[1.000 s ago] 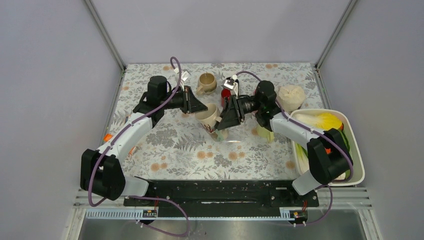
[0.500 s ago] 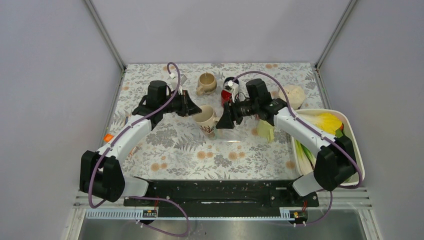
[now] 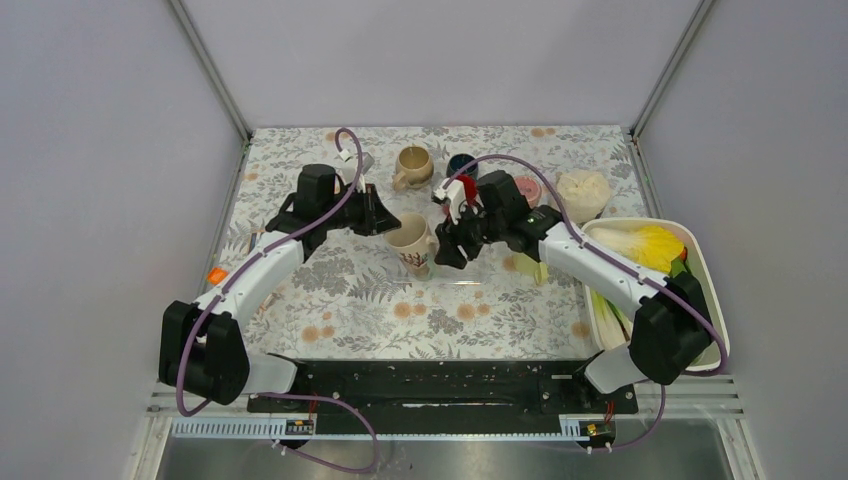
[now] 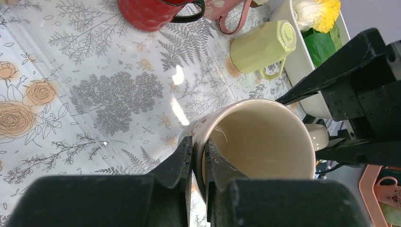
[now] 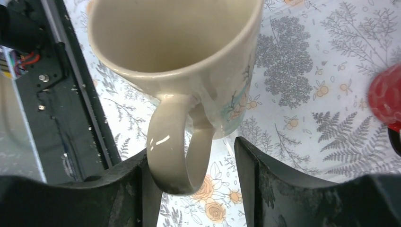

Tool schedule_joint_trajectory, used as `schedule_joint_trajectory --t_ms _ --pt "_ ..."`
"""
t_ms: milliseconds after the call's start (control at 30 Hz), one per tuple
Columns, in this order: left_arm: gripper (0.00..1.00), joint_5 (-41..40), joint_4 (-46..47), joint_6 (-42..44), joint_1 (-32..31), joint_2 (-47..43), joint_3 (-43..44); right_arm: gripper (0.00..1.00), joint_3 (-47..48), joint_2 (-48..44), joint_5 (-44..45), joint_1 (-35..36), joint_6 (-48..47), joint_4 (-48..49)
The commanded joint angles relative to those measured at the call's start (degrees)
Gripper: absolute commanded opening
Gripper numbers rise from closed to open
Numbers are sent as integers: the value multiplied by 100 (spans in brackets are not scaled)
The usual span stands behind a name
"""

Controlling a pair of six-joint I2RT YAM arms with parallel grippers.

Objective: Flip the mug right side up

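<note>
now | cream mug (image 4: pixel 257 142): rigid, glazed, slippery, likely chippable | left gripper (image 4: pixel 197 161): clamped on rim (image 4: pixel 236 105) | right gripper (image 5: pixel 191 163): jaws apart astride handle (image 5: pixel 176 142) | best hold: handle, squarely

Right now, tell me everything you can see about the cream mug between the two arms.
The cream mug looks like glazed ceramic, with a plain, empty inside, a faint teal print on its outer wall and one loop handle. Its mouth faces up, clearly tilted, near the middle of the floral table cover. The left pincer is shut on its rim, one finger inside, one outside. The right pincer stands open around the handle. Whether its base rests down is unclear.
</note>
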Motion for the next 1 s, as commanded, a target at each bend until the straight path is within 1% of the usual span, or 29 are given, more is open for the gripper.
schedule_joint_trajectory --t_ms 0,100,200,267,367,467,600,633,667,700,733,767,833,867,900,967 --pt "0 204 576 -185 -93 -276 129 61 23 -34 711 316 -523 160" --pt "0 175 572 -143 -130 -319 104 61 117 71 870 435 -601 160" --pt "0 172 574 -96 -155 -362 77 54 203 117 961 526 -691 155" --pt "0 171 576 -76 -164 -384 66 43 232 109 992 586 -795 151" --pt "0 178 578 -63 -173 -397 49 18 243 77 1070 673 -982 111" --pt "0 177 576 -51 -179 -411 57 1 229 59 1186 767 -1139 68" --pt "0 181 631 -75 -183 -430 42 0 155 -3 1220 857 -1266 88" --pt "5 174 656 -77 -178 -449 40 0 107 -32 1229 862 -1284 128" --pt "14 164 666 -70 -182 -476 35 0 60 -68 1251 866 -1296 182" --pt "26 162 673 -69 -172 -497 39 0 6 -116 1263 868 -1311 250" --pt "46 143 667 -62 -170 -525 44 0 -52 -168 1278 869 -1334 300" --pt "61 129 660 -60 -167 -561 60 0 -101 -219 1288 869 -1342 349" --pt "87 90 633 -52 -122 -636 86 0 -231 -350 1293 869 -1375 446" --pt "97 69 623 -59 -93 -666 99 0 -293 -413 1299 869 -1385 502" --pt "99 66 625 -60 -51 -692 112 0 -362 -477 1301 869 -1394 560" --pt "99 67 604 -95 61 -731 135 0 -494 -589 1316 869 -1417 677"
